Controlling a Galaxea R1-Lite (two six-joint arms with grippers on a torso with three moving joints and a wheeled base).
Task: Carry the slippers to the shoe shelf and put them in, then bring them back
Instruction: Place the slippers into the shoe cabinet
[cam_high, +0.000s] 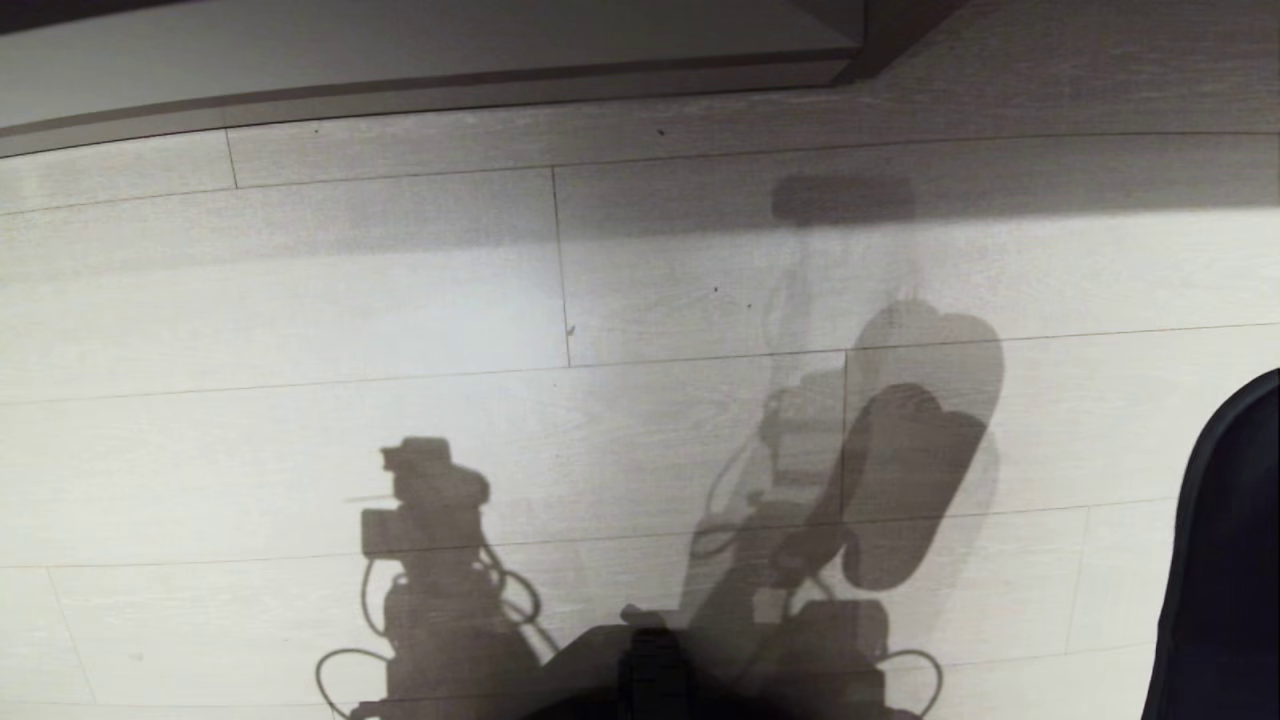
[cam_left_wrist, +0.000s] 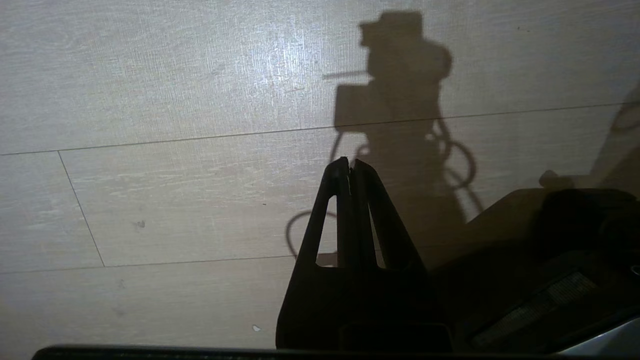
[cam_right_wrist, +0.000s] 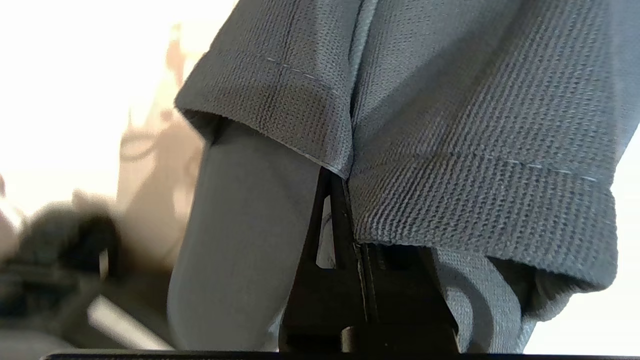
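Observation:
My right gripper (cam_right_wrist: 345, 192) is shut on the slippers (cam_right_wrist: 450, 150), a pair in dark grey knitted fabric. It pinches their stitched rims where the two meet. Both slippers show their woven uppers, with the insoles below. They fill most of the right wrist view and hang from the jaws. In the head view they jut in at the right edge, and their shadow lies on the floor. The shoe shelf (cam_high: 400, 60) shows at the far edge as a pale bottom board with a dark front lip and a divider. My left gripper (cam_left_wrist: 350, 164) is shut and empty above the floor.
Pale wood-look floor planks (cam_high: 300, 300) fill the head view, crossed by the shadows of both arms. A dark rounded object (cam_high: 1235, 560) juts in at the right edge; I cannot tell what it is. The robot's dark base (cam_high: 655, 670) shows at the near edge.

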